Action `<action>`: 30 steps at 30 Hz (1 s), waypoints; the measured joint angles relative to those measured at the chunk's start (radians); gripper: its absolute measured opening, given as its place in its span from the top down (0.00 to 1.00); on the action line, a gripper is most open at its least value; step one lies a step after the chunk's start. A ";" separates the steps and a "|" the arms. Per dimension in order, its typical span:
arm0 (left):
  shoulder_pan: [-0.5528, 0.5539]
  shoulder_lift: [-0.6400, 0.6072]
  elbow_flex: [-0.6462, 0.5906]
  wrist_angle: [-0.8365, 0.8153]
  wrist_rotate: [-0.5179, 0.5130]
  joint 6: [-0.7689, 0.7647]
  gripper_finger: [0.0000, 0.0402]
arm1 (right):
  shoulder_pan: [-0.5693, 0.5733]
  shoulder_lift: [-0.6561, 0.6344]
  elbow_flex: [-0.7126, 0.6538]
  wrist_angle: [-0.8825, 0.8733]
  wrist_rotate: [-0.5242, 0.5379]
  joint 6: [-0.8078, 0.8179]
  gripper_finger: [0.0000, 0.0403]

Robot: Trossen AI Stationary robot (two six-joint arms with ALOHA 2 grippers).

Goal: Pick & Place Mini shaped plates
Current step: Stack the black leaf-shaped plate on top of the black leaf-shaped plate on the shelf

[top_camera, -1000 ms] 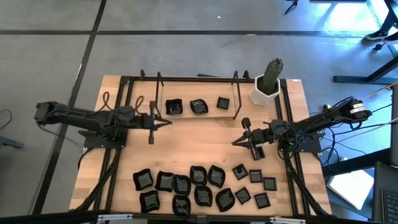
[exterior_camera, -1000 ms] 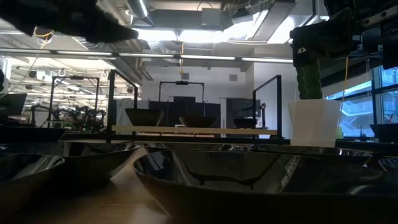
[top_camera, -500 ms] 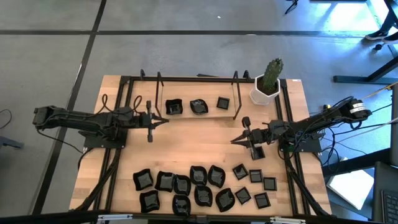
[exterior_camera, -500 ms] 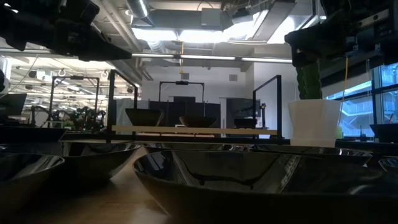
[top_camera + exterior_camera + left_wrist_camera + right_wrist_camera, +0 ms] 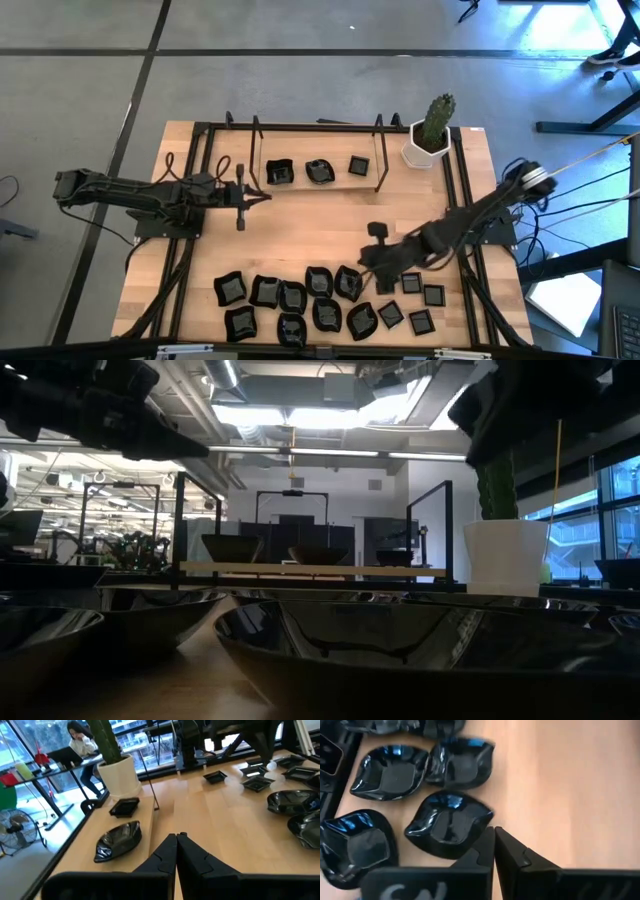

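Note:
Several glossy black mini plates [image 5: 300, 300] lie in a cluster along the table's near edge. Three more sit on a low rack shelf [image 5: 319, 171] at the far side. My right gripper [image 5: 360, 264] is shut and hangs low over the cluster's right part. In the right wrist view its tips [image 5: 493, 831] stand beside the rim of a leaf-like plate [image 5: 449, 822]. They do not touch it. My left gripper [image 5: 262, 193] is shut and hovers left of the shelf. Its tips [image 5: 176, 838] point past a leaf-like plate [image 5: 118, 840] and a small square plate [image 5: 125, 806].
A white hexagonal pot with a green cactus [image 5: 430, 135] stands at the far right corner. Black frame rails [image 5: 205, 160] run around the table and the shelf posts. Bare wood [image 5: 320, 225] lies between shelf and cluster. A person sits in the room beyond [image 5: 80, 740].
My right gripper has swung from the table's right middle toward the near edge and leftward, down toward the plate cluster, staying shut. My left gripper drew back slightly toward the left edge early on and has then kept still. No plate has moved.

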 joint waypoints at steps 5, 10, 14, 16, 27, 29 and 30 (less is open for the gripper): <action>0.000 0.000 0.000 -0.007 0.000 -0.022 0.98 | -0.006 0.135 0.117 -0.095 -0.001 0.107 0.97; 0.000 0.000 0.000 -0.012 0.000 -0.022 0.99 | -0.026 0.201 0.140 -0.109 -0.042 0.158 0.92; 0.000 0.000 0.000 -0.016 -0.001 -0.009 0.99 | -0.047 0.206 0.139 -0.111 -0.080 0.231 0.79; 0.000 0.000 0.000 -0.022 -0.003 -0.003 0.98 | -0.054 0.206 0.138 -0.127 -0.080 0.253 0.71; 0.000 0.000 0.000 -0.076 -0.008 -0.015 0.99 | -0.062 0.224 0.137 -0.123 -0.091 0.311 0.37; 0.000 0.000 0.000 -0.077 -0.008 -0.015 0.98 | -0.062 0.234 0.137 -0.110 -0.090 0.304 0.34; 0.000 0.000 0.000 -0.077 -0.008 -0.015 0.98 | -0.062 0.238 0.137 -0.111 -0.090 0.299 0.34</action>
